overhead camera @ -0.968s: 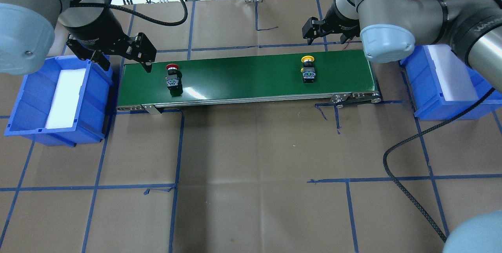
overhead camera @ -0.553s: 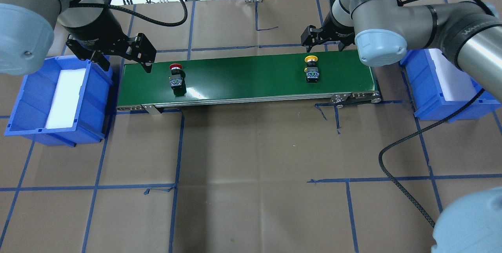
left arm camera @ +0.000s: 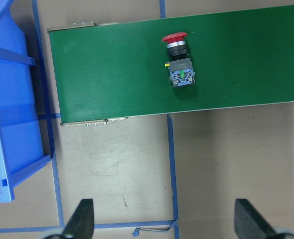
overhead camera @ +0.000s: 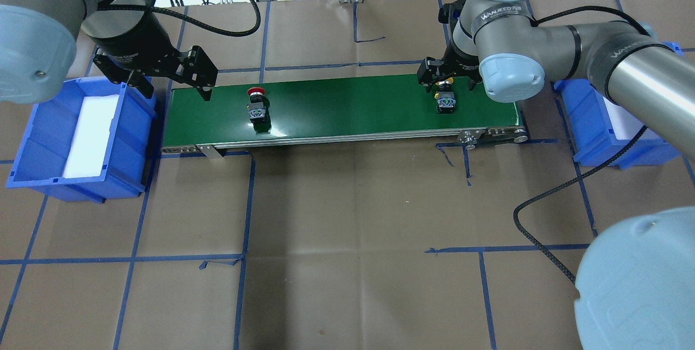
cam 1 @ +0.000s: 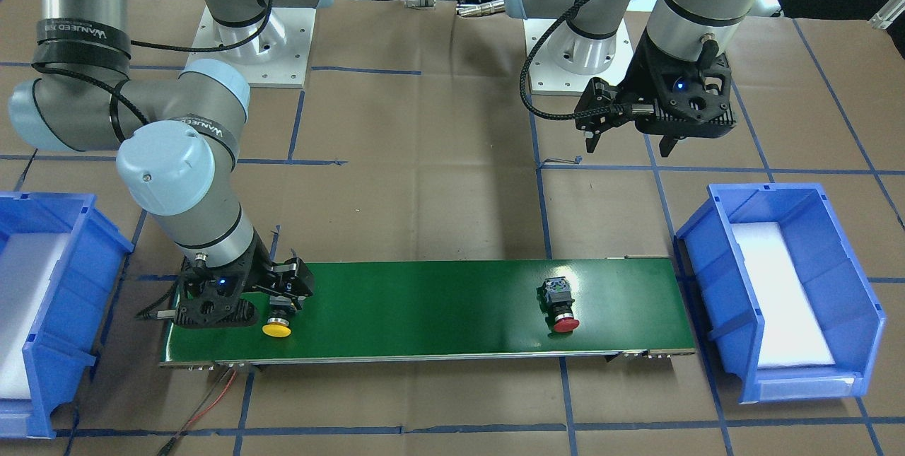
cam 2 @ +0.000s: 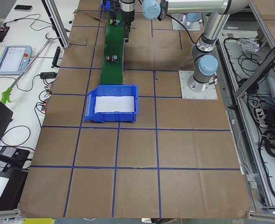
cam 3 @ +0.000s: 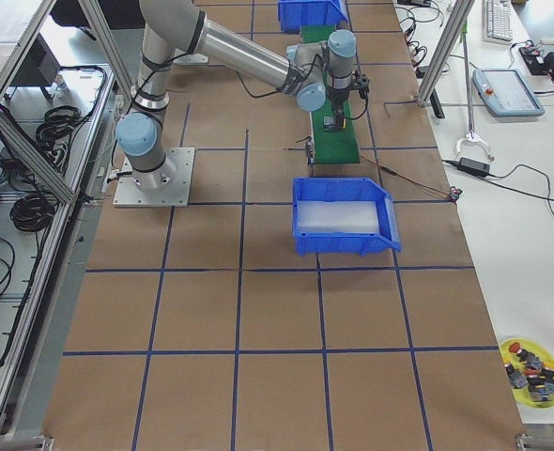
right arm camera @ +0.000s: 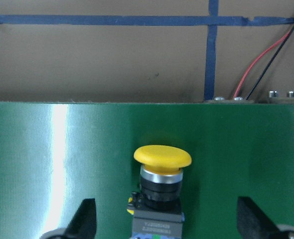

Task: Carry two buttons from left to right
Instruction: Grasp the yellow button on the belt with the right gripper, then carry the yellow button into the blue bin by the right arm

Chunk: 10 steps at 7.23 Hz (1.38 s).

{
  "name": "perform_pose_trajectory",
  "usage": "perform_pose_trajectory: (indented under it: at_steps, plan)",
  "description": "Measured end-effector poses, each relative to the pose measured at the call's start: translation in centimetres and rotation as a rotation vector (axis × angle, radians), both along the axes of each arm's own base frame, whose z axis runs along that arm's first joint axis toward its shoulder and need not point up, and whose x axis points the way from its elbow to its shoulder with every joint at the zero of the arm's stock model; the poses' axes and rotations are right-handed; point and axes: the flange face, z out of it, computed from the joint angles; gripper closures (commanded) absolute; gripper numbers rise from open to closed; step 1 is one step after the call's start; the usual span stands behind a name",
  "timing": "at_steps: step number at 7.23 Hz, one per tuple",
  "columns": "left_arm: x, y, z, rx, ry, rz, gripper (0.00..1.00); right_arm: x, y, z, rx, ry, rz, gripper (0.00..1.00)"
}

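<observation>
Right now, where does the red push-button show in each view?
Exterior front-facing: red push-button on the green conveyor belt, right part.
Overhead exterior: red push-button on its left part.
Exterior left: red push-button, tiny, toward the near end.
Exterior right: cannot make it out.
Left wrist: red push-button, upper centre.
Right wrist: not in it.
Shared landmark: the green conveyor belt.

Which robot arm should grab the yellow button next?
The right arm. The right gripper is low over the yellow button, fingers open on either side of it. The left gripper hangs open by the green belt's other end, far from the yellow one.
</observation>
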Motion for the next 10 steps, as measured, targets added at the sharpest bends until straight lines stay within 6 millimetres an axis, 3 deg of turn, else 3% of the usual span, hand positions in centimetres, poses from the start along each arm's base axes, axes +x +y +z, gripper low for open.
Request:
perform_pose_trajectory:
  at_steps: [1,2,3,5,7,8,10]
  plan:
    - [0.0,0.0,0.0,0.001,0.001,0.000,0.00,0.0,-0.2,-0.4,0.004,0.001,-0.004,0.63]
    - [0.0,0.0,0.0,0.000,0.001,0.001,0.00,-0.2,-0.4,-0.8,0.009,0.014,-0.009,0.83]
    - [0.0,0.0,0.0,-0.001,0.001,0.001,0.00,-0.5,-0.4,-1.2,0.014,0.045,-0.012,0.93]
    - [0.0,0.0,0.0,0.000,0.001,0.001,0.00,-1.2,-0.8,-0.5,0.002,0.103,-0.016,0.95]
    - [0.1,0.1,0.0,0.000,0.000,0.002,0.00,-3.2,-1.7,3.5,-0.018,0.167,-0.013,0.95]
    - [0.1,0.1,0.0,0.000,0.000,0.002,0.00,-5.8,-1.8,6.7,-0.017,0.184,-0.007,0.95]
    - [0.1,0.0,0.0,0.000,0.000,0.002,0.00,-14.5,-0.5,12.2,-0.001,0.166,-0.034,0.95]
